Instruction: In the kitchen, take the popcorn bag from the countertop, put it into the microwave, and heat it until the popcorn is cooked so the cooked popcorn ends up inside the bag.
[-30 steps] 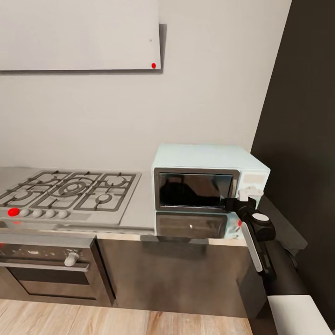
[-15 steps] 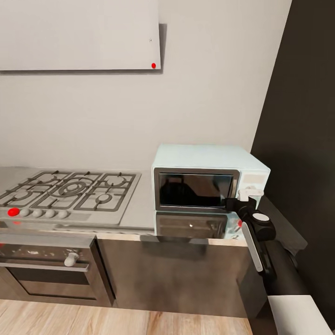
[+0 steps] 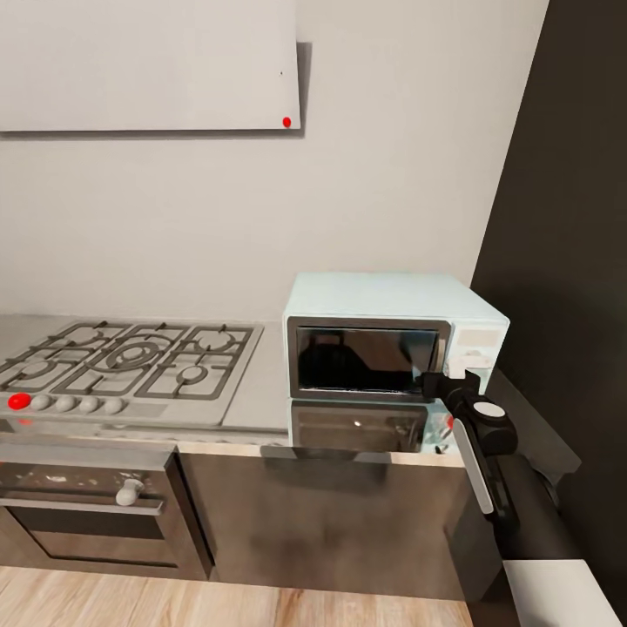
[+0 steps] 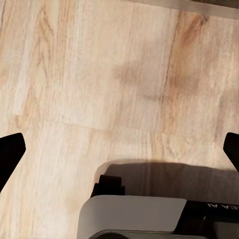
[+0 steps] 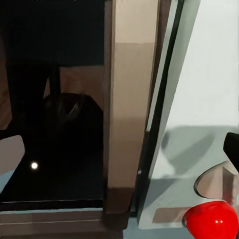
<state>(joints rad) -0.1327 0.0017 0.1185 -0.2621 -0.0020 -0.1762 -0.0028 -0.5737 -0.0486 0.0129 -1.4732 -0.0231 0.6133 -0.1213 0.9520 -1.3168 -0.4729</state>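
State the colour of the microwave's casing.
Pale mint-blue; the microwave shows best in the head view, standing on the countertop.

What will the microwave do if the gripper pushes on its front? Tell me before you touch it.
The microwave is a wide, low box sitting flat on the countertop, so it probably won't tip. That pale mint-blue top looks smooth, so a hard push from the right gripper might slide it back. Its dark glass door is likely the fragile part.

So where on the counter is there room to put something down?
A bare strip of countertop lies between the gas hob and the microwave. In front of the microwave there is less room, and the right gripper crowds its right end.
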